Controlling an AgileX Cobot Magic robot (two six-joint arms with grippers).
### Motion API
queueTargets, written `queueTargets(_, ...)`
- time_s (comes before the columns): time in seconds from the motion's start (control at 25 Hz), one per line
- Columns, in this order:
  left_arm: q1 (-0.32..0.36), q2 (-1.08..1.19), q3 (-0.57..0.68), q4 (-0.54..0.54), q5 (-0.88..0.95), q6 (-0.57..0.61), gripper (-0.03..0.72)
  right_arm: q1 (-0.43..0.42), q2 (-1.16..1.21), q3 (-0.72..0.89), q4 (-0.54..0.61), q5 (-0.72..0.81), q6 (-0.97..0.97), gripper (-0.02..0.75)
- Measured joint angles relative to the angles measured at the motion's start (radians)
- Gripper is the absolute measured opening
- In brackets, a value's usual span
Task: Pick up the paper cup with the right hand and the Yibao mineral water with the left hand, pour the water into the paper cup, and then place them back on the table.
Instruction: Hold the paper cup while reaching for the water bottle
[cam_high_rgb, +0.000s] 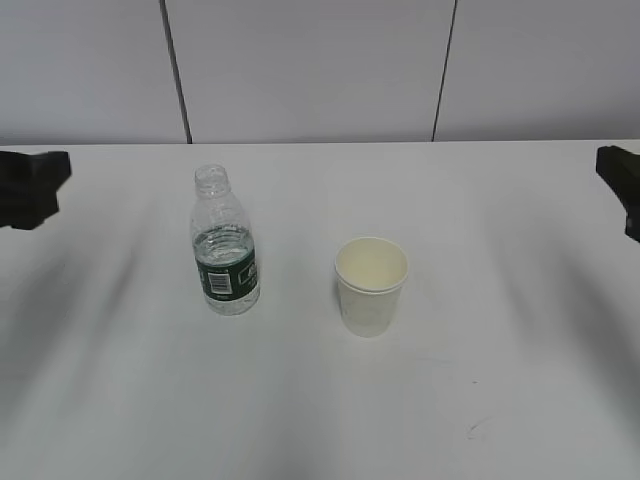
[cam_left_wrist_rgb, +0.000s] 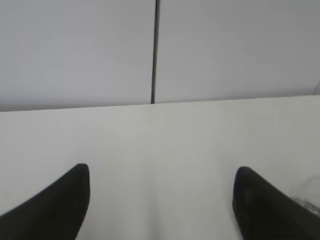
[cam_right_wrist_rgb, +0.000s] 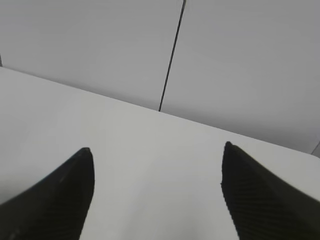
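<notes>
left hand (cam_high_rgb: 32, 187) sits at the far left edge of the exterior view as a dark shape low over the table (cam_high_rgb: 300, 400), well apart from everything else; in the left wrist view the same left hand (cam_left_wrist_rgb: 161, 172) has its two pointed fingers (cam_left_wrist_rgb: 60, 200) spread wide with only bare tabletop between them, so it is open and holding nothing. moving right, the yibao mineral water (cam_high_rgb: 224, 243) stands upright on the table, left of centre, its neck bare of any cap, some water showing inside, and its dark green label with the white barcode patch turned toward the camera. just to its right, near but not touching, the paper cup (cam_high_rgb: 371, 285) stands upright, its cream inside visible and looking dry. a faint scratch mark (cam_high_rgb: 478, 428) lies on the tabletop nearer the camera, right of the cup. at the far right edge the right hand (cam_high_rgb: 621, 190) shows only as a dark shape, well apart from the cup; in the right wrist view the right hand (cam_right_wrist_rgb: 156, 149) has its fingers (cam_right_wrist_rgb: 260, 195) wide apart over bare table, open and empty.
</notes>
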Motion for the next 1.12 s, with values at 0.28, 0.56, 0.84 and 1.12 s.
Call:
queueTargets(0.28, -0.093, 0.156, 0.054, -0.004, -0.221, -0.016, 0.54, 0.0, 0.079, 0.0, -0.068, -0.041, 0.035, 0.587)
queueTargets(0.56, -0.099, 0.249, 0.128, -0.009, -0.394, -0.067, 0.54, 0.0, 0.164, 0.0, -0.234, -0.128, 0.151, 0.587)
queueTargets(0.84, -0.099, 0.265, 0.128, -0.001, -0.45, -0.067, 0.536, 0.0, 0.329, 0.0, -0.38, -0.326, 0.204, 0.587)
queueTargets(1.12, -0.099, 0.318, 0.128, 0.009, -0.451, -0.067, 0.501, 0.0, 0.503, 0.0, -0.424, -0.396, 0.206, 0.587)
